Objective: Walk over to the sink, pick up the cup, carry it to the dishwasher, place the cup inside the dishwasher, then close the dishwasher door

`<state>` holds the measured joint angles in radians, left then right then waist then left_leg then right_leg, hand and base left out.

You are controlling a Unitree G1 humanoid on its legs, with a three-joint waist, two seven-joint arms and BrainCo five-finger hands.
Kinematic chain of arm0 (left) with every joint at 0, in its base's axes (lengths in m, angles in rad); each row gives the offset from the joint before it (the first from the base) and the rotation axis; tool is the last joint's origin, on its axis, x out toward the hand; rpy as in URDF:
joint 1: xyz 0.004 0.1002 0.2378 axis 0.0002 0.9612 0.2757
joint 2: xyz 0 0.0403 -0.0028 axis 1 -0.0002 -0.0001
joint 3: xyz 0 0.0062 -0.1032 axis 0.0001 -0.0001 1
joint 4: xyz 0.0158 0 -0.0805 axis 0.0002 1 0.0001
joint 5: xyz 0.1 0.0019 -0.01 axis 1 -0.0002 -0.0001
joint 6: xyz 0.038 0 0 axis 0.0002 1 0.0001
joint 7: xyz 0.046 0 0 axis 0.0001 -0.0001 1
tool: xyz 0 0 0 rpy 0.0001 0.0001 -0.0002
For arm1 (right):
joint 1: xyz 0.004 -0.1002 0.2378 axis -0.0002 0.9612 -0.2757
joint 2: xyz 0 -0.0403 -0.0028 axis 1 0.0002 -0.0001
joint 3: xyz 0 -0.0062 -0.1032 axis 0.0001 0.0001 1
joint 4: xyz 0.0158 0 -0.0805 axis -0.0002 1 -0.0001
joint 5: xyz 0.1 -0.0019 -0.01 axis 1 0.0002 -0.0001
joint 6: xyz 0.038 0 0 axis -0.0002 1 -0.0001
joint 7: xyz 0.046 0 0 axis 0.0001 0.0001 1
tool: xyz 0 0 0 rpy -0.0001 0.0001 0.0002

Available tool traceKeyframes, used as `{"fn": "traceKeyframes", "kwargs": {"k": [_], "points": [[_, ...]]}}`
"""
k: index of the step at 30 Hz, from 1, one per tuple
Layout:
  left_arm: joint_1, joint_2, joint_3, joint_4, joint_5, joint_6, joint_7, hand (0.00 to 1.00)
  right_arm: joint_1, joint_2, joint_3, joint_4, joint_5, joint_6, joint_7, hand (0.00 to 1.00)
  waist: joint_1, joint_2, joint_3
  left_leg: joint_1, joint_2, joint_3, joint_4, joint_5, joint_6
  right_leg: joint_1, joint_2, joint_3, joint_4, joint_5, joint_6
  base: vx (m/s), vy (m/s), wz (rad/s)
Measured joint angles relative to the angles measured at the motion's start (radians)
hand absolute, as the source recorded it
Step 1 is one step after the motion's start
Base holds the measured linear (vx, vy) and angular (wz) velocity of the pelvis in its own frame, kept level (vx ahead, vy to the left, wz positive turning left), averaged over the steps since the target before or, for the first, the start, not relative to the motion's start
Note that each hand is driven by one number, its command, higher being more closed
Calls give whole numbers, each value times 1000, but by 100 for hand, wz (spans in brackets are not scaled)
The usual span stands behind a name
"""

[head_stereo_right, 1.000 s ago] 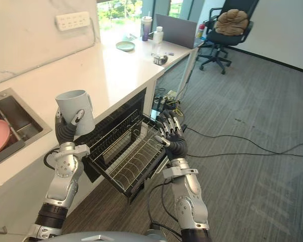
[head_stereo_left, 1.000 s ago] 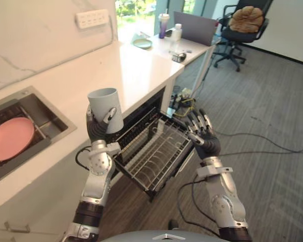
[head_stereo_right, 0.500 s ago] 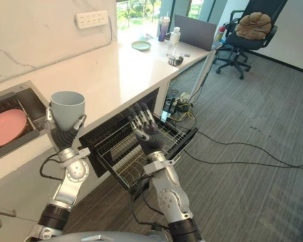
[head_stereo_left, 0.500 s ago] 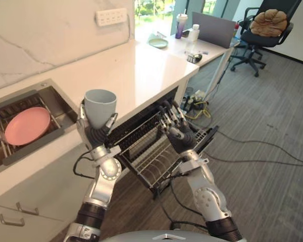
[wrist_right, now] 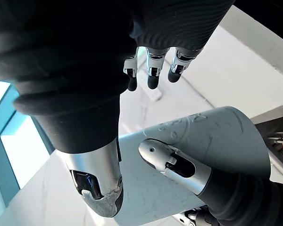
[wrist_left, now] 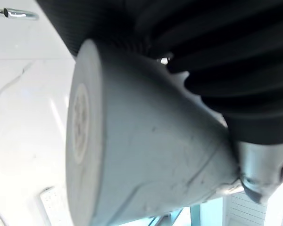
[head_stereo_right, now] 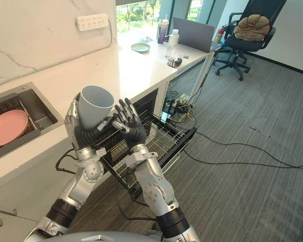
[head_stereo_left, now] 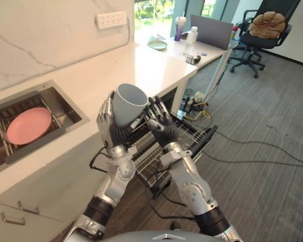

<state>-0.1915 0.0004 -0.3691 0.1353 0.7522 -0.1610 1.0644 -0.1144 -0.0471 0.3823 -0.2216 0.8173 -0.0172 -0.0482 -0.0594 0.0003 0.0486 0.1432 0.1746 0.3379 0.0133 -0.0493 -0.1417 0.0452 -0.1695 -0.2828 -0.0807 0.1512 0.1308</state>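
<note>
A pale grey cup is tilted, its mouth up and to the right, over the counter edge. My left hand is shut on it, fingers curled round its wall; the left wrist view shows the cup's base close up. My right hand is open, fingers straight, right beside the cup, and I cannot tell if it touches. In the right wrist view its fingers reach past the cup. Below both hands the dishwasher's wire rack is pulled out over the open door.
A sink with a pink plate is set in the white counter to the left. Further on are a desk with a laptop and bottles, and an office chair. Cables lie on the grey floor.
My left hand has carried the cup to the right and tipped it over the rack. The right hand has risen from the rack to beside the cup.
</note>
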Motion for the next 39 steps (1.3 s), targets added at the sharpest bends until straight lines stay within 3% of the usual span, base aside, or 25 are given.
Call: {"fn": "traceKeyframes", "kwargs": {"k": [14,32,33,39], "points": [[-52,-2,-107,17,17,34,-1,100,-50,5,48,-23,1,4,-107,0,14,6,2,20,-4,21,-17,3,0,3,2,23,0,1,0,-16,5,-4],[-72,7,-114,42,16,76,26,100,-109,4,77,-36,-79,26,-232,0,26,9,-7,23,-6,27,-15,5,2,-6,1,29,0,8,-2,-8,2,-1],[-72,9,-116,44,16,76,26,100,-109,4,80,-36,-79,27,-242,100,26,11,-13,20,-6,24,-15,6,2,-6,0,26,0,8,-2,-6,2,7],[-77,33,-115,52,11,86,26,100,-125,0,90,-34,-118,44,-266,100,35,11,-19,19,-5,17,-15,11,3,-1,-1,22,0,9,-2,-1,0,2]]}}
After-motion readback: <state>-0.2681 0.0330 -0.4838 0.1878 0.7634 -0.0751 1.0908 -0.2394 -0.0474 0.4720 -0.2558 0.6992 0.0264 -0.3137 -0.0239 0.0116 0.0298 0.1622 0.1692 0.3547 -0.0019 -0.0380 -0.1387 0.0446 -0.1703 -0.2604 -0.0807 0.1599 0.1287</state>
